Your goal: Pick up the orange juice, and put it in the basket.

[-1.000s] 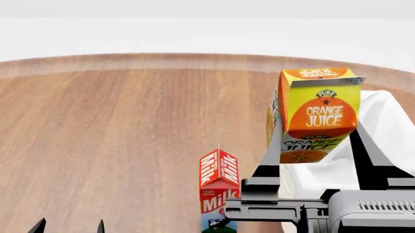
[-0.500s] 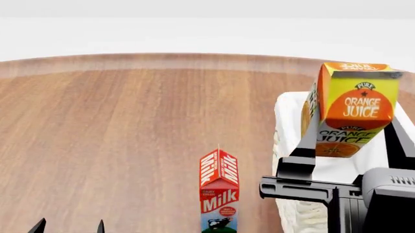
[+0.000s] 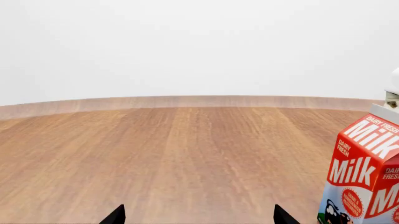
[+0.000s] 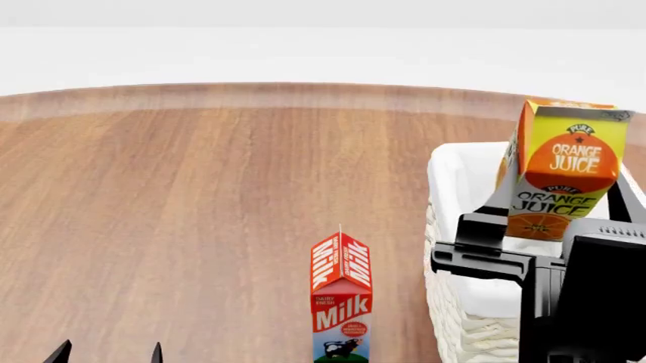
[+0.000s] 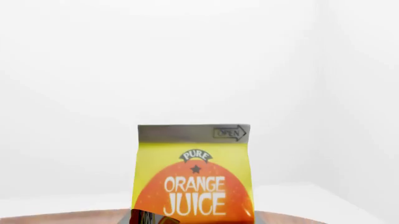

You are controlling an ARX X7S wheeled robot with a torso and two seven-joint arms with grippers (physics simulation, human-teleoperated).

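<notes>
The orange juice (image 4: 565, 170), a yellow-and-orange carton, hangs tilted in the air over the basket (image 4: 452, 170) at the right of the head view. My right gripper (image 4: 557, 210) is shut on the carton's lower half, one dark finger on each side. The carton's front (image 5: 193, 177) fills the middle of the right wrist view, where a dark finger (image 5: 146, 218) overlaps its lower corner. The basket is cream-white wicker with a white lining. My left gripper (image 4: 109, 354) stays low at the near left, open (image 3: 198, 217) with only bare wood between its tips.
A red-and-white milk carton (image 4: 341, 295) stands upright on the wooden table (image 4: 202, 212), just left of the basket and right of the left gripper; it also shows (image 3: 365, 177) in the left wrist view. The table's curved far edge (image 4: 302, 94) meets a white backdrop.
The right arm has carried the orange juice rightward and farther off, from beside the basket's left rim to over its inside. The milk carton and left gripper have stayed still.
</notes>
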